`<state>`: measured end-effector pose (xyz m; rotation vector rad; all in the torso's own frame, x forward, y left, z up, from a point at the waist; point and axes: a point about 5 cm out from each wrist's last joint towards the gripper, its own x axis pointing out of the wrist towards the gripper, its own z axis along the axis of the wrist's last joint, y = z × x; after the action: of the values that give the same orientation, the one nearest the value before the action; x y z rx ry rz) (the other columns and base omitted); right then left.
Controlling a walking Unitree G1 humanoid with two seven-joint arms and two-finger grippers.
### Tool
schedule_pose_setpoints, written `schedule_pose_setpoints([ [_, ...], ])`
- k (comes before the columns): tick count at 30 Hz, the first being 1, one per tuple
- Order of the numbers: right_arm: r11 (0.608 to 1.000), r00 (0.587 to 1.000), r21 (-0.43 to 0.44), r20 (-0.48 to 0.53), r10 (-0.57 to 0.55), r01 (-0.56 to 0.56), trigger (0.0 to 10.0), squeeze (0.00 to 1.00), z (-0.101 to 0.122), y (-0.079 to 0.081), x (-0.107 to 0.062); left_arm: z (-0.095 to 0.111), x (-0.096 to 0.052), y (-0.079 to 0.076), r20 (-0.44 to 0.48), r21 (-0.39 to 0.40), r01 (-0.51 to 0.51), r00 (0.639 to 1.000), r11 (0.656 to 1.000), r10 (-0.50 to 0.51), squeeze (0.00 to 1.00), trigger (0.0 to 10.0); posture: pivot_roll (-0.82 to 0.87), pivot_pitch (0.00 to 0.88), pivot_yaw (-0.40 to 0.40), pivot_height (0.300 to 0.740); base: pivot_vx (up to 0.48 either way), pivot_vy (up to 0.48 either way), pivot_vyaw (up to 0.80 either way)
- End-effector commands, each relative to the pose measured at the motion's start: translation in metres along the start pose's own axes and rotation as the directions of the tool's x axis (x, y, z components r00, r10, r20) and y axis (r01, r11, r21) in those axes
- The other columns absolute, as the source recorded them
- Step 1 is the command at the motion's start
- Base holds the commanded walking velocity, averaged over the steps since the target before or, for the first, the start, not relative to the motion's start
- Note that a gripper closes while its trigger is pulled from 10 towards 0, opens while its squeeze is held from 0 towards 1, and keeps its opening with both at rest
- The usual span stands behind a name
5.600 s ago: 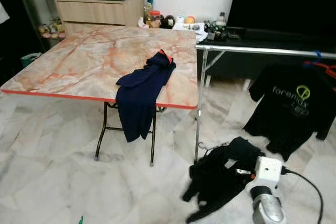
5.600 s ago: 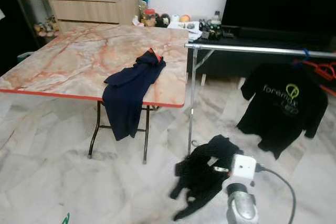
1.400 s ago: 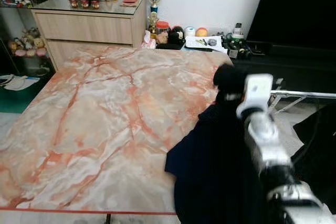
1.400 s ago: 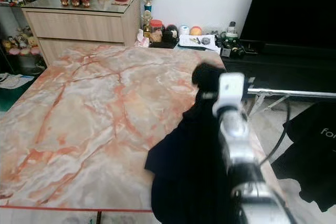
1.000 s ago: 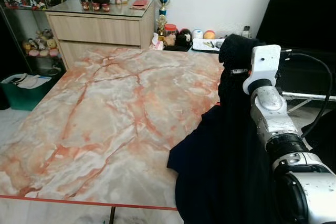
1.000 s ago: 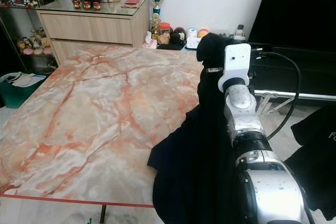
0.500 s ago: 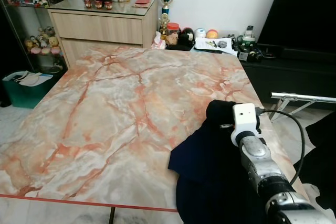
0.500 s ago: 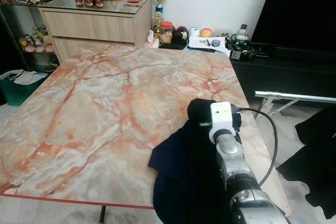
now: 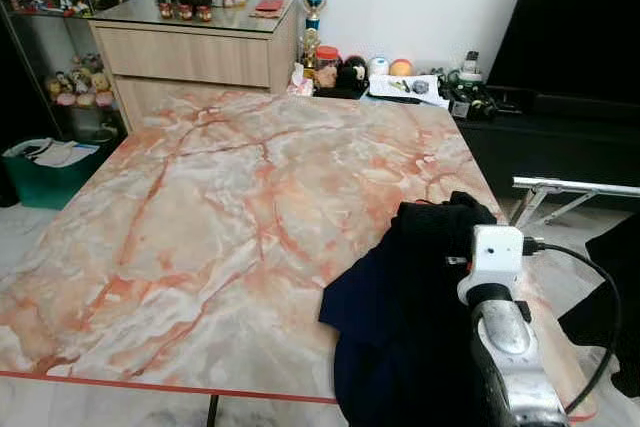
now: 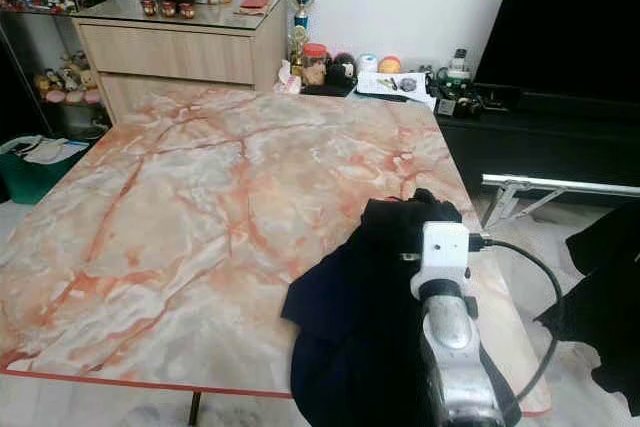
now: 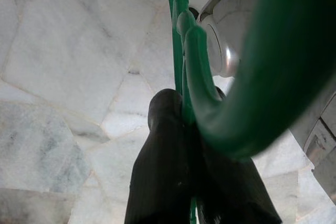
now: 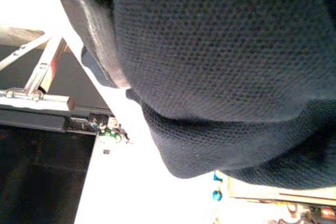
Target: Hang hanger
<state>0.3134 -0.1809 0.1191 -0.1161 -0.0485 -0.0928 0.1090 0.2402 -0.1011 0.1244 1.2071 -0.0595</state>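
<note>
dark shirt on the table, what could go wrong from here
The dark shirt already droops over the marble table edge, so it may slide to the floor. The right gripper is buried in the cloth, so a finger could snag and drag it. The left gripper holds a green hanger down by the floor, far from the shirt.

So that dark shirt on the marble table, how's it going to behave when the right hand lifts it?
Probably floppy: the dark shirt lies bunched and already droops over the edge of the marble table. It looks light, thin knit fabric. It will likely sag and trail from the right hand, and may drag rather than slide cleanly.
</note>
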Motion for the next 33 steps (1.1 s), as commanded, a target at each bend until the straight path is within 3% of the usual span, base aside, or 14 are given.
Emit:
schedule_pose_setpoints([
  [1, 1.000, 1.000, 0.012, 0.013, 0.000, 0.000, 10.0, 0.00, 0.006, 0.000, -0.002, -0.003, 0.000, 0.000, -0.013, 0.015, 0.000, 1.000, 1.000, 0.000, 0.00, 10.0, 0.06, 0.000, -0.051, 0.740, 0.000, 0.000, 0.00],
  [7, 0.999, 1.000, 0.026, -0.006, -0.020, 0.020, 10.0, 0.00, 0.008, 0.001, -0.015, -0.003, 0.000, 0.000, -0.009, 0.016, -0.003, 1.000, 1.000, 0.003, 0.00, 10.0, 0.06, 0.000, -0.054, 0.740, 0.000, 0.000, 0.00],
  [10, 0.998, 0.994, 0.037, -0.095, -0.046, 0.049, 10.0, 0.00, -0.003, 0.000, -0.023, -0.003, 0.000, 0.000, -0.016, 0.029, -0.002, 1.000, 1.000, 0.002, 0.00, 10.0, 0.06, 0.000, -0.055, 0.740, 0.000, 0.000, 0.00],
  [13, 0.984, 0.981, 0.120, -0.158, -0.110, 0.129, 10.0, 0.00, -0.008, -0.011, -0.022, -0.003, 0.000, -0.001, -0.015, 0.027, 0.001, 1.000, 1.000, 0.000, 0.00, 10.0, 0.06, 0.000, -0.052, 0.740, 0.000, 0.000, 0.00],
  [14, 0.982, 0.980, 0.129, -0.163, -0.113, 0.135, 10.0, 0.83, -0.008, -0.013, -0.021, -0.004, 0.000, -0.001, -0.015, 0.027, 0.001, 1.000, 1.000, -0.001, 0.00, 10.0, 0.06, 0.000, -0.050, 0.740, 0.000, 0.000, 0.00],
  [16, 0.982, 0.983, 0.129, -0.145, -0.116, 0.135, 10.0, 0.83, -0.004, -0.015, -0.019, -0.004, 0.000, -0.001, -0.016, 0.029, 0.002, 1.000, 1.000, -0.002, 0.00, 10.0, 0.06, 0.000, -0.050, 0.740, 0.000, 0.000, 0.00],
  [17, 0.982, 0.988, 0.141, -0.108, -0.111, 0.126, 10.0, 1.00, 0.004, -0.017, -0.015, -0.004, 0.000, -0.001, -0.017, 0.033, 0.004, 1.000, 0.999, -0.004, 0.00, 10.0, 0.06, 0.000, -0.050, 0.740, 0.000, 0.000, 0.00],
  [18, 0.982, 0.994, 0.153, -0.016, -0.105, 0.106, 10.0, 1.00, 0.021, -0.018, -0.010, -0.004, 0.000, -0.001, -0.018, 0.039, 0.005, 1.000, 0.999, -0.005, 0.00, 10.0, 0.06, 0.000, -0.051, 0.740, 0.000, 0.000, 0.00],
  [21, 0.991, 0.986, 0.103, 0.136, -0.101, 0.087, 10.0, 1.00, 0.049, -0.021, -0.005, -0.003, 0.000, -0.001, -0.016, 0.041, 0.004, 1.000, 0.999, -0.003, 0.00, 10.0, 0.05, 0.000, -0.049, 0.740, 0.000, 0.000, 0.00],
  [25, 0.989, 0.964, 0.128, 0.243, -0.107, 0.078, 10.0, 1.00, 0.073, -0.023, 0.001, -0.003, 0.000, -0.001, -0.013, 0.044, 0.006, 1.000, 0.999, -0.006, 0.00, 10.0, 0.05, 0.000, -0.049, 0.740, 0.000, 0.000, 0.00],
  [27, 0.989, 0.969, 0.133, 0.224, -0.100, 0.071, 10.0, 1.00, 0.074, -0.022, 0.003, -0.003, 0.000, -0.001, -0.013, 0.046, 0.006, 1.000, 0.999, -0.005, 0.00, 10.0, 0.05, 0.000, -0.050, 0.740, 0.000, 0.000, 0.00],
  [30, 0.994, 0.995, 0.070, 0.051, -0.090, 0.086, 10.0, 1.00, 0.049, -0.017, 0.005, -0.003, 0.000, -0.001, -0.013, 0.048, 0.005, 1.000, 0.999, -0.004, 0.00, 10.0, 0.06, 0.000, -0.051, 0.740, 0.000, 0.000, 0.00],
  [31, 0.994, 0.995, 0.070, 0.051, -0.090, 0.086, 10.0, 1.00, 0.049, -0.017, 0.005, -0.003, 0.000, -0.001, -0.013, 0.048, 0.005, 1.000, 0.999, -0.004, 0.00, 10.0, 0.06, 0.000, -0.051, 0.740, 0.000, 0.000, 0.00],
  [33, 0.993, 0.992, 0.052, -0.070, -0.102, 0.106, 10.0, 1.00, 0.027, -0.015, 0.001, -0.004, 0.000, -0.001, -0.014, 0.049, 0.005, 1.000, 0.999, -0.005, 0.00, 10.0, 0.05, 0.000, -0.052, 0.740, 0.000, 0.000, 0.00],
])
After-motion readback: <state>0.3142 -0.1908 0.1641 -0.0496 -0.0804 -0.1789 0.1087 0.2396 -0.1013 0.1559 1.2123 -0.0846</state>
